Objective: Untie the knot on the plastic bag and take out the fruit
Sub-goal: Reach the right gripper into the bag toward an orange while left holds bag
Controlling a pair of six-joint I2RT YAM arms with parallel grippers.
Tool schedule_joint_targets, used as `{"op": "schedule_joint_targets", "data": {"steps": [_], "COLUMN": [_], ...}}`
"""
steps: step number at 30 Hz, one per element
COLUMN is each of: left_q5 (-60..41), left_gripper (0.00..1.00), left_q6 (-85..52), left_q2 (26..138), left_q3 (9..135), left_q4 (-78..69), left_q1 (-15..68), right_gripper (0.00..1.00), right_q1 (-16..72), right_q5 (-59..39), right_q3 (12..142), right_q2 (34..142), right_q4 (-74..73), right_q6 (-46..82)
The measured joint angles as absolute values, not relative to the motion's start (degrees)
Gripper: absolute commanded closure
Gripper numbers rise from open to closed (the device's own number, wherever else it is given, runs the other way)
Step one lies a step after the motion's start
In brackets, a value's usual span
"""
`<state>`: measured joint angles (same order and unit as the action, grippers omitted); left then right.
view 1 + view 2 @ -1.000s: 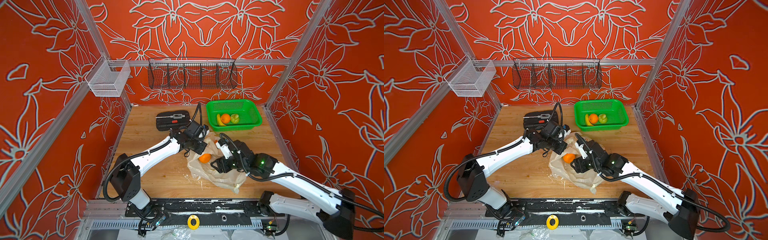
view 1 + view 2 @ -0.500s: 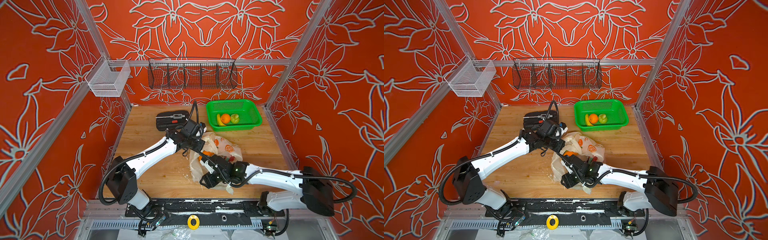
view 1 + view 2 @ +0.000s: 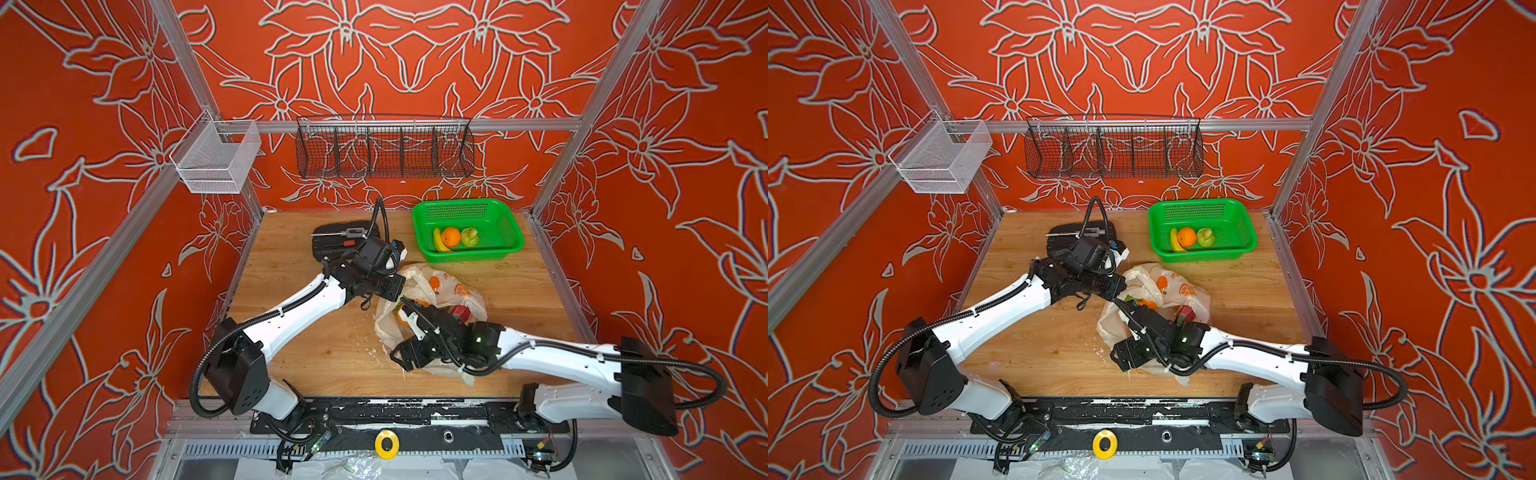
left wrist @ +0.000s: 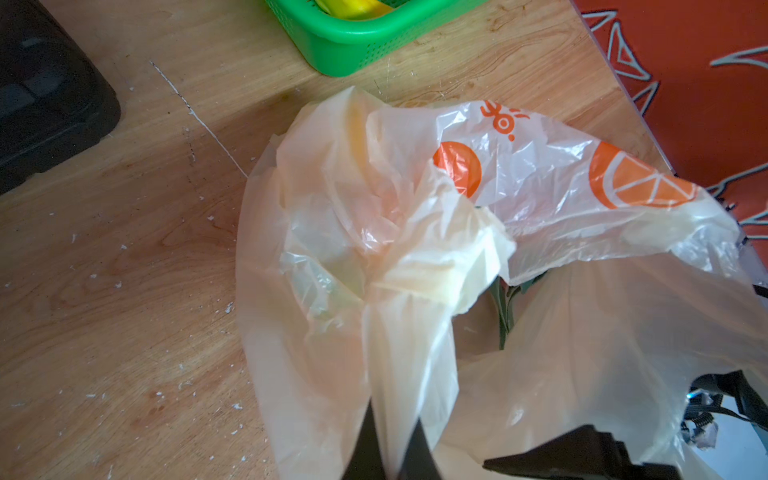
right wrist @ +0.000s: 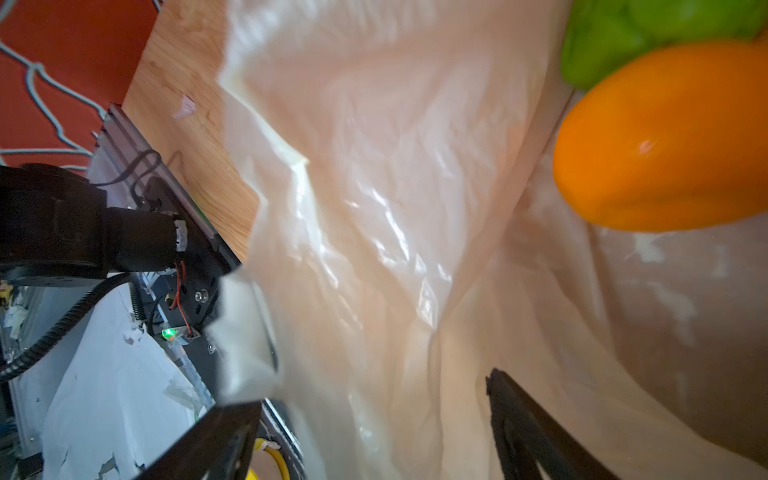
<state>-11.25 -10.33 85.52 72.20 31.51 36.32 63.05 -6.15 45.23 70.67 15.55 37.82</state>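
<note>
The plastic bag (image 3: 451, 286) (image 3: 1169, 286) lies crumpled mid-table with its mouth gaping. My left gripper (image 3: 397, 291) (image 4: 392, 413) is shut on a cream strip of the plastic bag (image 4: 415, 249). That strip runs to a bunched crumple (image 4: 440, 253); whether this is the knot I cannot tell. An orange fruit (image 3: 417, 303) (image 5: 665, 137), a green one (image 5: 648, 33) and a pink dragon fruit (image 3: 459, 311) show inside. At the bag's front-left edge my right gripper (image 3: 409, 355) (image 5: 365, 395) is open, with bag film (image 5: 395, 208) between its spread fingers.
A green basket (image 3: 509, 232) at the back right holds a banana (image 3: 438, 241), an orange and a green fruit. A black case (image 3: 332, 245) lies behind my left wrist. A black wire rack (image 3: 384, 147) and a white mesh box (image 3: 216, 160) hang on the walls.
My right arm dropped low and swung toward the front, off the bag's middle, and its jaws spread wider. The left gripper drew back slightly with the strip, pulling the bag's mouth open.
</note>
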Motion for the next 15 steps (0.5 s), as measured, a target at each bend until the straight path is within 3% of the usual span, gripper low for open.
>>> {"op": "schedule_joint_targets", "data": {"steps": [4, 8, 15], "left_q5": [-11.77, -12.14, -12.10], "left_gripper": [1.00, 1.00, 1.00], "left_q6": [-10.33, -10.33, -10.35], "left_q2": [85.52, 85.52, 85.52], "left_q3": [72.20, 72.20, 72.20], "left_q4": [31.44, 31.31, 31.18], "left_q1": [36.32, 36.32, 36.32], "right_gripper": [0.04, 0.10, 0.09], "right_q1": [62.08, 60.20, 59.20], "right_q5": [-1.37, 2.76, 8.69], "right_q3": [45.08, 42.94, 41.04], "right_q2": [65.78, 62.02, 65.06], "right_q4": [15.22, 13.50, 11.88], "right_q6": [39.92, 42.81, 48.16]}}
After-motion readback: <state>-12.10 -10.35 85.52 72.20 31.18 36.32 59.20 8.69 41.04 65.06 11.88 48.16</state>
